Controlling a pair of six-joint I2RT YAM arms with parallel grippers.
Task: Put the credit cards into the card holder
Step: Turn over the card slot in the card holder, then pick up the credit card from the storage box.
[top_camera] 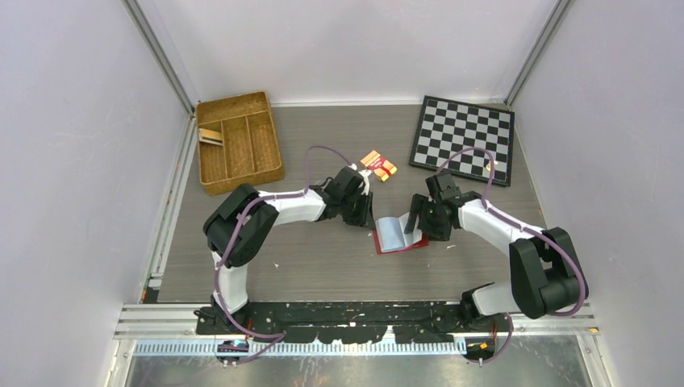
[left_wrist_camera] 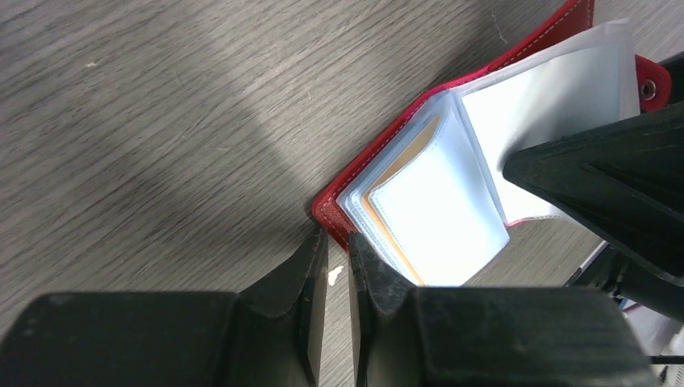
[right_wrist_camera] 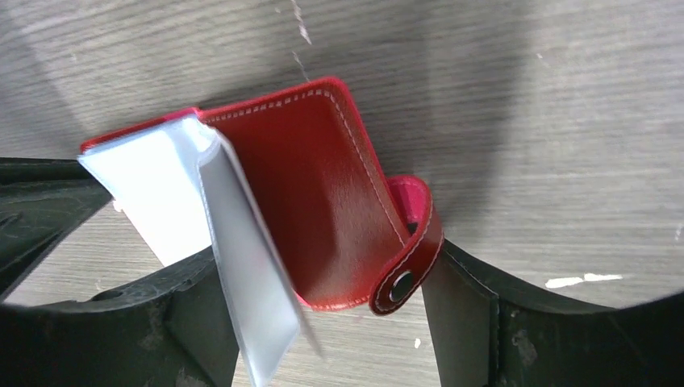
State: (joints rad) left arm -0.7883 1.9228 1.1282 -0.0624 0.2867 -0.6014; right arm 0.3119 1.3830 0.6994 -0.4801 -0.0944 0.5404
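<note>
The dark-red card holder [top_camera: 397, 235] lies open on the table between my two grippers, its clear bluish sleeves fanned up. In the left wrist view an orange-yellow credit card [left_wrist_camera: 413, 155] sits inside the sleeves of the holder [left_wrist_camera: 355, 189]. My left gripper [top_camera: 363, 214] is at the holder's left corner; its jaws [left_wrist_camera: 337, 242] are almost together with only table between them. My right gripper [top_camera: 418, 224] is open and straddles the holder's right half [right_wrist_camera: 323, 201]. The snap tab [right_wrist_camera: 407, 274] touches one finger and a sleeve leans on the other.
An orange-and-red banded pack [top_camera: 378, 165] lies behind the holder. A brown wicker divided tray [top_camera: 239, 141] stands at the back left, with a flat tan piece with a dark stripe [top_camera: 211, 136] in its left compartment. A chessboard [top_camera: 462, 139] lies at the back right.
</note>
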